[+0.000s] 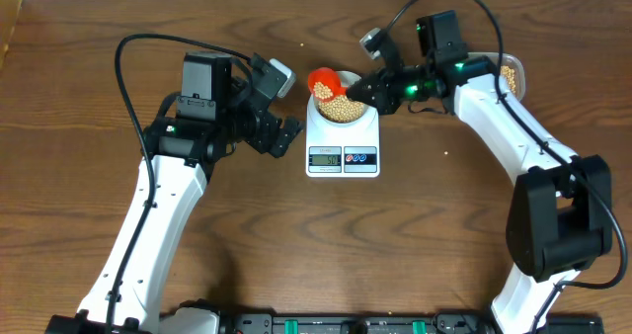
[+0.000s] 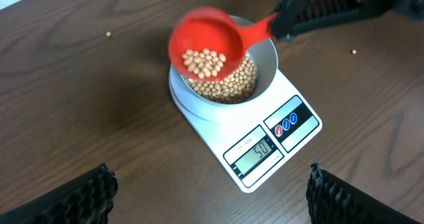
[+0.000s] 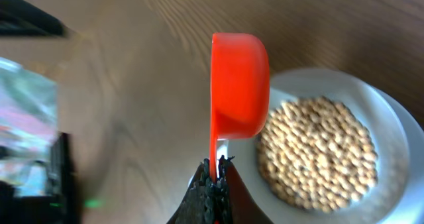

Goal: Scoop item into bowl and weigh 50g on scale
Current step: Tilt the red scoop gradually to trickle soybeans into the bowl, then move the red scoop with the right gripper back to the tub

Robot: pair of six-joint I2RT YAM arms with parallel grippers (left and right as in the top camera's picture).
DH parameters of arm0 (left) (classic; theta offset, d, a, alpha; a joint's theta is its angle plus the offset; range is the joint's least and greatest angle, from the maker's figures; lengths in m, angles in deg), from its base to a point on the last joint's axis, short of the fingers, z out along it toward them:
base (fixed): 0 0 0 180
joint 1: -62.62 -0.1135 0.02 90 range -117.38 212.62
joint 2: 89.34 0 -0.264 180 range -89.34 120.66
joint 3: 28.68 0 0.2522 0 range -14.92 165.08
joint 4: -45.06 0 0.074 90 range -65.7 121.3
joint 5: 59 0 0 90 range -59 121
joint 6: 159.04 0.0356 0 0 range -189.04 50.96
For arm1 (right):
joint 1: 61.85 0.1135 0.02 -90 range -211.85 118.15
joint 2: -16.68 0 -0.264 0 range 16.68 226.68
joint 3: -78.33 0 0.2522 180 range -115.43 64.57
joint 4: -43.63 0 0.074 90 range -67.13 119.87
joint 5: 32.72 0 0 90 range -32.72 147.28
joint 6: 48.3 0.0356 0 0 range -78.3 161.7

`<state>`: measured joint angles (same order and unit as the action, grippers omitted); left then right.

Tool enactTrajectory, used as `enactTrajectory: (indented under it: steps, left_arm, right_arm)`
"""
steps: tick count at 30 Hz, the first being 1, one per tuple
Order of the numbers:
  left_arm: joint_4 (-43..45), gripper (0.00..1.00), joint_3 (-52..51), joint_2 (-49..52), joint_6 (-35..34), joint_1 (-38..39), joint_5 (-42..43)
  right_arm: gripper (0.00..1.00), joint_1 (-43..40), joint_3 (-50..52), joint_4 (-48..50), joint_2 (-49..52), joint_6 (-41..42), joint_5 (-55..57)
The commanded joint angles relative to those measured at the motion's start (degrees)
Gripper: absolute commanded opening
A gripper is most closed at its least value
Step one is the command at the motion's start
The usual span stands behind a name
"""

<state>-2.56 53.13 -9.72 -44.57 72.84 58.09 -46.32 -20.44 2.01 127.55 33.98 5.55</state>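
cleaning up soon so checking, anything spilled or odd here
One stray bean lies on the table left of the bowl in the left wrist view, another to its right; both look spilled. Nothing else stands out.

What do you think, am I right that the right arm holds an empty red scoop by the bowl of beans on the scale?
Not empty: the left wrist view shows soybeans in the red scoop. The rest holds: the right gripper holds it by the bowl on the scale.
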Motion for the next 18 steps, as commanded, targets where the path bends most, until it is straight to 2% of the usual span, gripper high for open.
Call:
enactTrajectory:
  steps: [1, 9, 15, 18]
  left_arm:
    - [0.00, 0.94, -0.24, -0.09, 1.03, -0.13, 0.76]
    - [0.00, 0.94, -0.24, -0.09, 1.03, -0.13, 0.76]
    - [0.00, 0.94, -0.24, -0.09, 1.03, -0.13, 0.76]
    - [0.00, 0.94, -0.24, -0.09, 1.01, -0.13, 0.76]
  right_arm:
    - [0.01, -2.23, -0.04, 1.44, 0.33, 4.52, -7.80]
    - [0.01, -9.68, -0.07, 4.98, 0.33, 11.39, -7.80]
    - [0.01, -15.76, -0.07, 4.85, -1.68, 11.63, -7.30]
    - [0.01, -17.99, -0.07, 2.91, -3.91, 11.98, -2.62]
